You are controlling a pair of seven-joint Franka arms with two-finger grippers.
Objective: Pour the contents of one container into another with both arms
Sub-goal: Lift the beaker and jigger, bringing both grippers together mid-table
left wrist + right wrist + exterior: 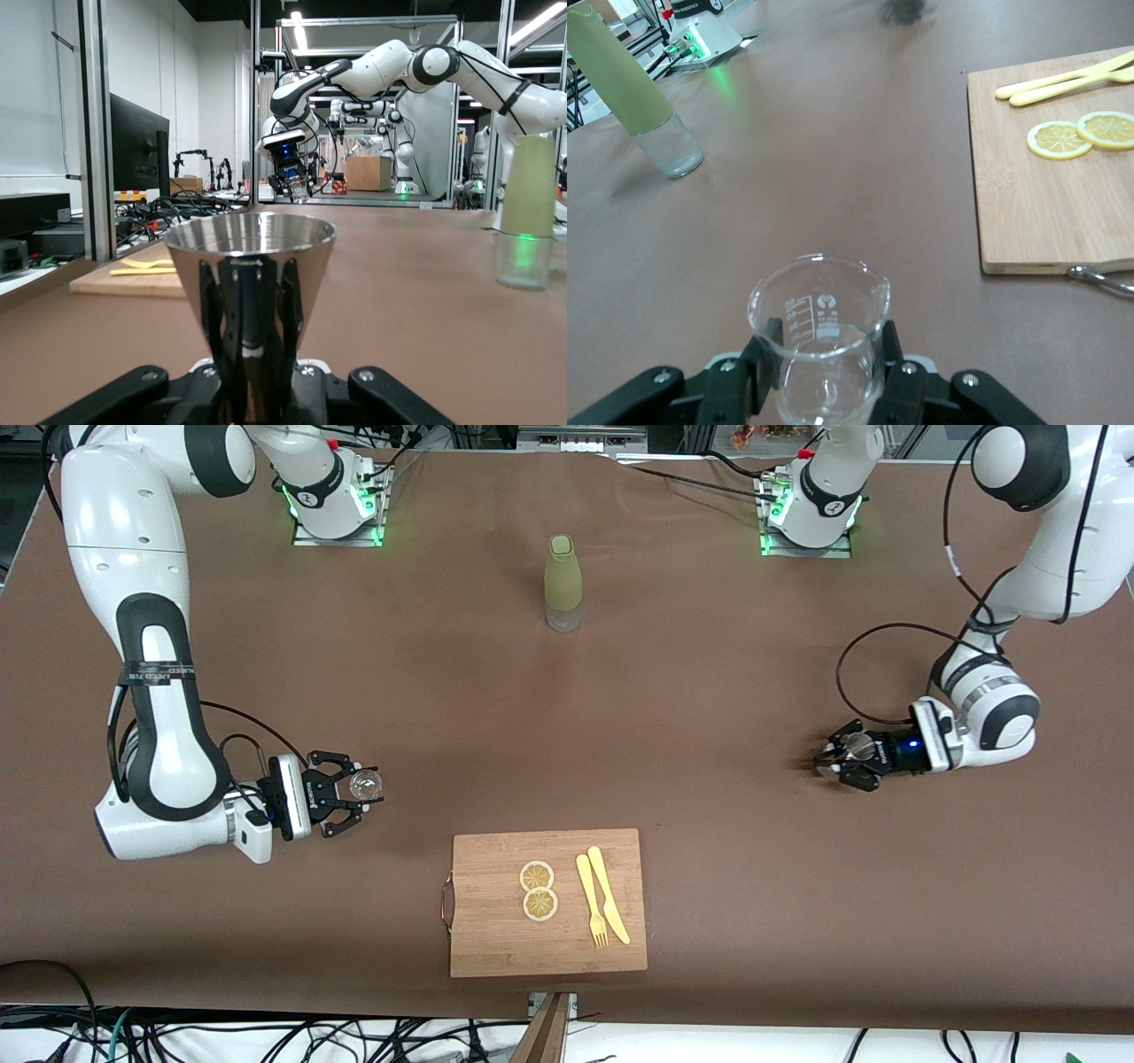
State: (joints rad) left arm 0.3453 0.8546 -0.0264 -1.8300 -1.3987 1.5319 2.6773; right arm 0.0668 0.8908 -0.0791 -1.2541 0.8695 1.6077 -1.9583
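Note:
My left gripper [834, 762] is low over the table at the left arm's end, shut on a shiny cone-shaped steel cup [856, 746]. In the left wrist view the cup [251, 266] stands upright between the black fingers [210, 305] of that gripper [251, 310]. My right gripper [361, 785] is low at the right arm's end, shut on a clear glass beaker [366, 783]. The right wrist view shows the beaker [819, 328], upright with printed marks, clamped in the right gripper [827, 354]. I cannot tell what either container holds.
A glass bottle with a pale green sleeve [563, 584] stands mid-table near the arms' bases. A wooden cutting board [496, 939] lies near the front edge, with two lemon slices [538, 890], a yellow fork [591, 899] and a yellow knife [609, 893] on it.

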